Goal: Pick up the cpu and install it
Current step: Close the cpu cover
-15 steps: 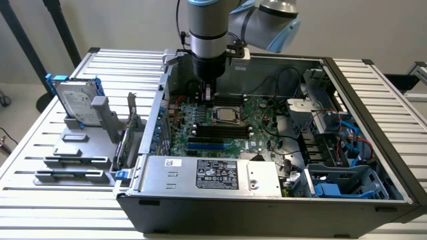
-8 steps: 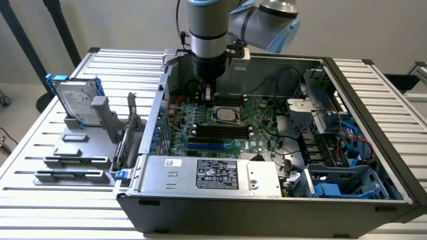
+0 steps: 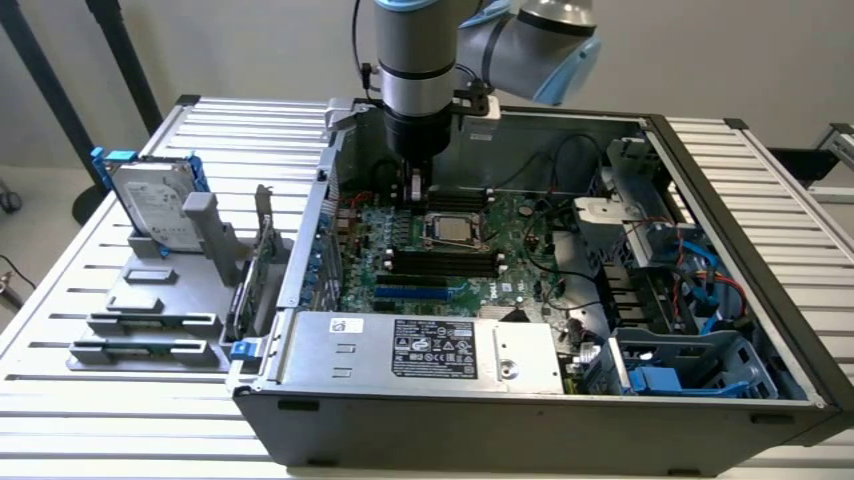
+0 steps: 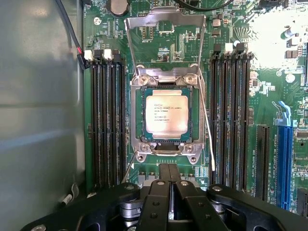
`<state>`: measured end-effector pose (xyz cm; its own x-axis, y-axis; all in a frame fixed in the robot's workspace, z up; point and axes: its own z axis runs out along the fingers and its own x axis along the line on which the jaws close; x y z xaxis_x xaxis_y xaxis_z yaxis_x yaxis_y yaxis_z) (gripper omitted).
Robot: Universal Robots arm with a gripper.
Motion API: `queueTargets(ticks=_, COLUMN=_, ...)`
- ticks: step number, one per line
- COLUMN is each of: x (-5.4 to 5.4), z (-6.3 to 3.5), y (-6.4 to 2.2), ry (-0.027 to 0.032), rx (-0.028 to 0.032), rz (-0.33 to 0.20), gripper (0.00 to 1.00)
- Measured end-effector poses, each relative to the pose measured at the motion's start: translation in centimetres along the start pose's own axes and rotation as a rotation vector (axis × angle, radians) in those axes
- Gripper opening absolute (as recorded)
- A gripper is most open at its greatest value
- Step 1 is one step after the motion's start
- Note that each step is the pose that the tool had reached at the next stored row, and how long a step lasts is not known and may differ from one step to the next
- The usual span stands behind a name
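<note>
Grey steel computer case [image 3: 400, 420] lies open, its green motherboard [image 3: 521, 270] facing up. Between two banks of memory slots [image 4: 108, 120], the socket [image 4: 137, 120] has its load plate raised, and the cpu [image 4: 167, 111] lies flat inside, silver top upward; being square, it has no long axis. The gripper [image 4: 169, 168] hovers above, just beside it, fingers closed together, empty.

Even bright light on slatted table [image 3: 120, 410], dimmer inside computer case [image 3: 534, 420]; white glare bleaches a circuit board [image 4: 269, 29] patch; cpu [image 4: 167, 111] gleams softly.
</note>
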<state>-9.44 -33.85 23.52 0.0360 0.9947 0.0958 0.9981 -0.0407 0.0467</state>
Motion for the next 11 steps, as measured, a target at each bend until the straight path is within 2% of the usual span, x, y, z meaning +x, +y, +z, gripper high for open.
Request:
queueTargets(ticks=2, x=-0.2, z=-0.19, y=0.09, ry=0.0000, rx=0.0028, rz=0.000, gripper=0.11)
queueTargets(ticks=4, x=-0.3, z=-0.73, y=0.52, ry=0.0014, rx=0.0055, rz=0.001, gripper=0.11)
queueTargets(ticks=11, x=-0.6, z=-3.75, y=2.53, ry=0.0017, rx=0.0171, rz=0.000, gripper=0.11)
